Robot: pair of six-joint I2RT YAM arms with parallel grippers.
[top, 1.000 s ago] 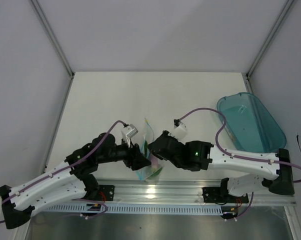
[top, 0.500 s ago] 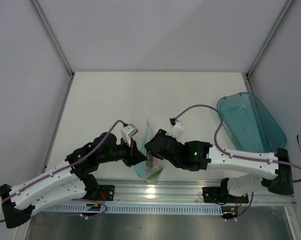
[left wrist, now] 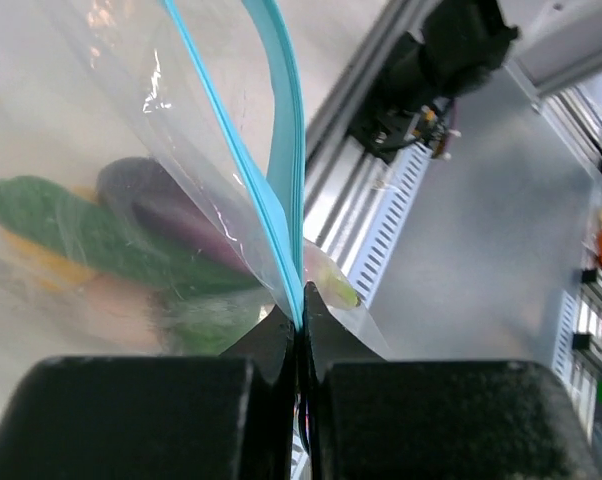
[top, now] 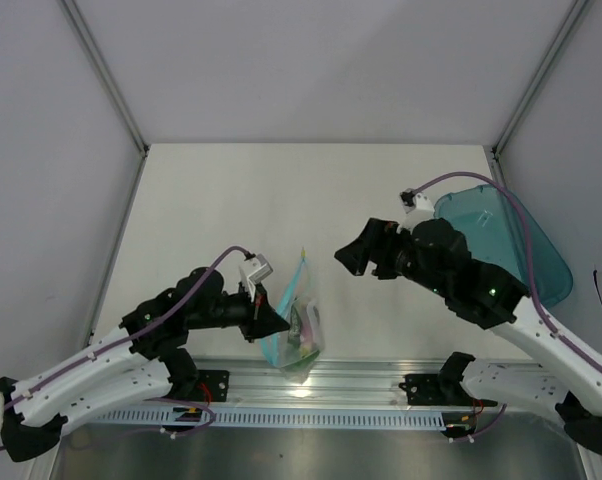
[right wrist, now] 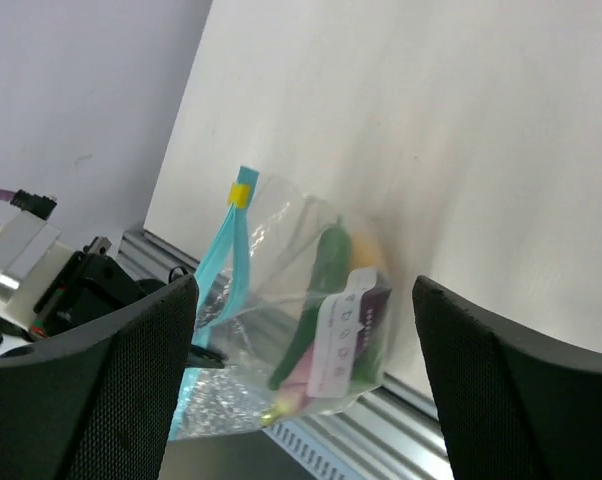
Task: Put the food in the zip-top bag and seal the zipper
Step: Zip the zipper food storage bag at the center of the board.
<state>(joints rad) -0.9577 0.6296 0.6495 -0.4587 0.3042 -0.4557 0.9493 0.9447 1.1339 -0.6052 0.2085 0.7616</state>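
Right fingers (top: 349,257) have let go and swung up and away from the zip-top bag (top: 299,330), toward the teal tray (top: 529,235). The left fingers (top: 273,322) have closed meanwhile.

Top view: bag upright at the near edge of the surface (top: 281,190), left fingers at its left side. Contents only a green-purple blur. Tray partly hidden behind the right arm.

Left wrist: fingers clenched on the zipper (left wrist: 239,165), whose upper end is cut off by the frame. Through crinkled plastic: eggplant (left wrist: 156,200), green pepper (left wrist: 71,225), yellow pepper (left wrist: 36,262). The egg (left wrist: 121,310) is a pale smear.

Right wrist: fingers spread, released, nothing between them, bag well beyond. A white label (right wrist: 346,325) covers part of the food, and a yellow tab (right wrist: 240,195) sits at the zipper's top. Cannot tell whether the strip is sealed along its length.
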